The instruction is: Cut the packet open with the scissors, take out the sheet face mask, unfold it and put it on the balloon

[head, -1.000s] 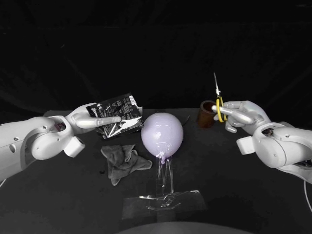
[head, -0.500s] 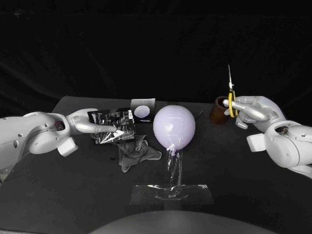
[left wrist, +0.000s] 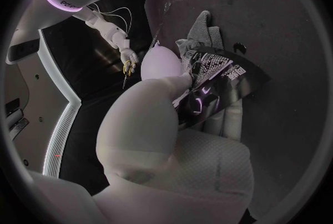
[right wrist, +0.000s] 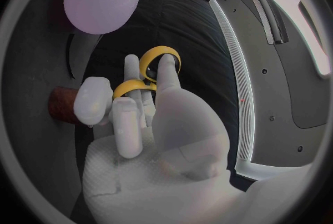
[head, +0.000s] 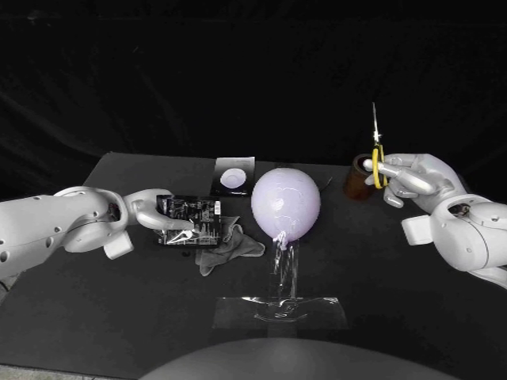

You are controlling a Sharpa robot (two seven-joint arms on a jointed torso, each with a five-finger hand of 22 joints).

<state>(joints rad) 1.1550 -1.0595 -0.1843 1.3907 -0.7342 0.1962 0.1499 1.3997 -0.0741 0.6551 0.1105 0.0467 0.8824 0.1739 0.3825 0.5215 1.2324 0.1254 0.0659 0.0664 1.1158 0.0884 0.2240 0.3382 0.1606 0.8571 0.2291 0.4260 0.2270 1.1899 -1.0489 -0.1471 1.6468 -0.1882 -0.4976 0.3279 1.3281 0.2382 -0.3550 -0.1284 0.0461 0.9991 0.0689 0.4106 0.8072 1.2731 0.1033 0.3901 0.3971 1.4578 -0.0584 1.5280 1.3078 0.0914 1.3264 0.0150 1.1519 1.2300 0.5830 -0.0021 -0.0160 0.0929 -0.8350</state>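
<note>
Our left hand point(head: 149, 210) grips the dark, glossy packet point(head: 196, 222), fingers closed over the edge nearest our arm. We hold the packet low over the black table point(head: 105, 309), printed face up and roughly level. Its far corner reaches over a crumpled grey cloth point(head: 237, 249) that lies on the table. We cannot tell whether the packet touches the cloth or the table.

Our right hand point(head: 416, 180) holds the scissors point(head: 377, 150) well above the table on the other side. Our fingers pass through the yellow loops, and the blades point straight up, drawn together into one thin line. Just beside this hand, toward the middle, stands a brown cylinder point(head: 356, 184).

Between our two hands the pale lilac balloon point(head: 286, 202) sits upright, knot down, on a clear stand point(head: 283, 305) whose flat base rests on the table. The packet is near the balloon but apart from it. Behind the packet, toward the far edge of the table, lies a small dark card point(head: 234, 173) with a round mark on it.
</note>
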